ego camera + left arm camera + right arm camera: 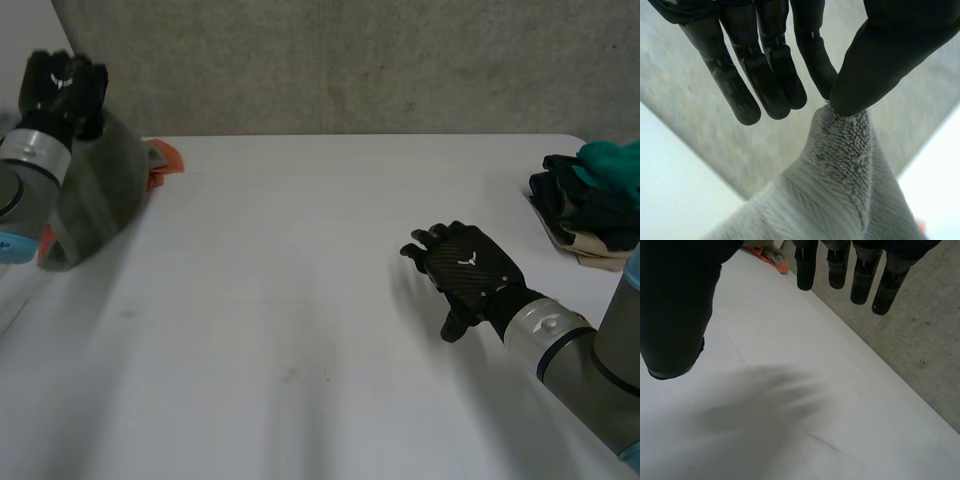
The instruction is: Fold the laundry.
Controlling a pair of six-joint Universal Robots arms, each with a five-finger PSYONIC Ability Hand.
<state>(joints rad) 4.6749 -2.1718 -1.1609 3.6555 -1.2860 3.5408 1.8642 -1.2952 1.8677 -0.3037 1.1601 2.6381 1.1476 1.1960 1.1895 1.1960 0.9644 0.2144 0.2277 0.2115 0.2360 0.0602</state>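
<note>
Left hand (62, 85) pinching grey towel (100, 190), arm (25, 165) half-hiding it

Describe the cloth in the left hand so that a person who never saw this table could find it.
Look at the far left corner of the white table, where the left hand is raised. A grey fuzzy cloth hangs pinched in it. Only this piece is lifted; the orange cloth beside it and the dark pile at the right lie on the table.

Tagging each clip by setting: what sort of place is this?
Likely a lab test bench, not a home: bare white table against a concrete wall, stacked clothes at its edge, a grey towel pinched by the left hand.
</note>
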